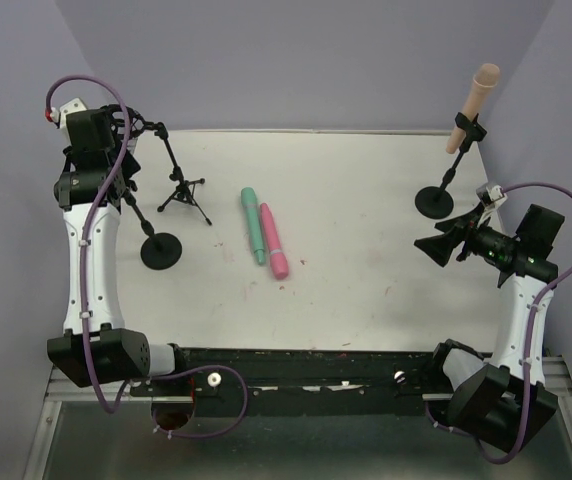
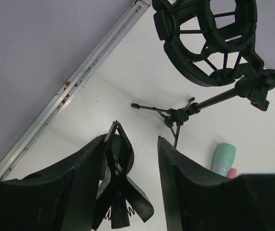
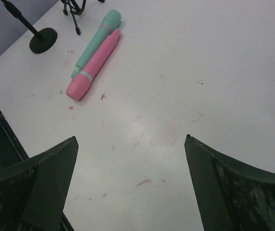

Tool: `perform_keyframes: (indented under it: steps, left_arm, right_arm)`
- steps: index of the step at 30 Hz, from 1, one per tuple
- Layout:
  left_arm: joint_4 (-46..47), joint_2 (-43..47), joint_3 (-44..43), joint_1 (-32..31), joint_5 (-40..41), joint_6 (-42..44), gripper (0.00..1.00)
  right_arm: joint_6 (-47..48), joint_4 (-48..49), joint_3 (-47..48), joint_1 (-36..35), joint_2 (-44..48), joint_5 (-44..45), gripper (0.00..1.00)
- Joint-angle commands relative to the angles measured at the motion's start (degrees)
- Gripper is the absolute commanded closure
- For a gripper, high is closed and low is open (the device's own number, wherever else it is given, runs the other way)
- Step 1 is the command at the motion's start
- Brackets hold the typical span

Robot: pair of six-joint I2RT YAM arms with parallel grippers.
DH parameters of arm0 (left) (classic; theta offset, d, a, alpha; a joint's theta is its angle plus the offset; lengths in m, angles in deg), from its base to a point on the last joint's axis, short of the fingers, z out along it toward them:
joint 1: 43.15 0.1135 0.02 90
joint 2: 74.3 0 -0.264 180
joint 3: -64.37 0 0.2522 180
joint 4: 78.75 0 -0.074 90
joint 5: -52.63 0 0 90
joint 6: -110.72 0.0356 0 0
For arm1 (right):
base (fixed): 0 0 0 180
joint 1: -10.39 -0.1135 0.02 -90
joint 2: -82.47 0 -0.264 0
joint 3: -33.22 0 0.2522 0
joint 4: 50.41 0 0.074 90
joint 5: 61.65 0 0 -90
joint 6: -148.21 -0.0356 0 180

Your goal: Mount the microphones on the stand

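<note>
Right now the teal microphone [image 1: 253,225] and pink microphone [image 1: 274,240] lie touching side by side mid-table, between the arms, their long axes running near to far. The right pincer [image 3: 131,138], jaws wide apart and empty, faces them from the right. The left pincer [image 2: 130,139] is busy, its jaws apart and straddling a stand's clip [image 2: 120,192]. The peach microphone [image 1: 471,105] already sits in the right stand [image 1: 436,200].
</note>
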Motion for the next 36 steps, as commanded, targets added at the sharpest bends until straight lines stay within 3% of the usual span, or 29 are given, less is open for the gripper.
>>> perform_keyframes:
  steps: [1,10,14,16,20,28,36]
  left_arm:
    - [0.2,-1.9,-0.8,0.6,0.2,0.7,0.45]
    - [2.0,-1.3,2.1,0.7,1.7,2.1,0.72]
    - [2.1,-0.4,2.1,0.7,0.9,4.0,0.94]
    - [2.6,1.4,2.6,0.7,0.5,5.7,1.0]
    - [4.8,7.6,5.7,0.7,-3.6,8.9,1.0]
    - [9.0,22.2,14.8,-1.0,-22.0,17.1,1.0]
    - [6.4,27.1,9.8,-9.4,-35.1,22.5,1.0]
  right_arm:
    - [-0.4,-0.3,-0.7,0.0,0.0,-0.7,0.0]
    - [-0.7,0.0,-0.7,0.0,-0.3,-0.3,0.0]
    - [-0.7,-0.1,-0.8,0.0,-0.5,-0.4,0.0]
    - [-0.7,0.0,-0.8,0.0,-0.6,-0.4,0.0]
    - [-0.8,0.2,-1.2,0.0,-1.1,-1.3,0.0]
    - [-1.2,1.4,-2.0,-0.1,-2.0,-1.6,0.0]
    - [-1.0,2.9,-2.9,-0.1,-2.4,-0.3,0.0]
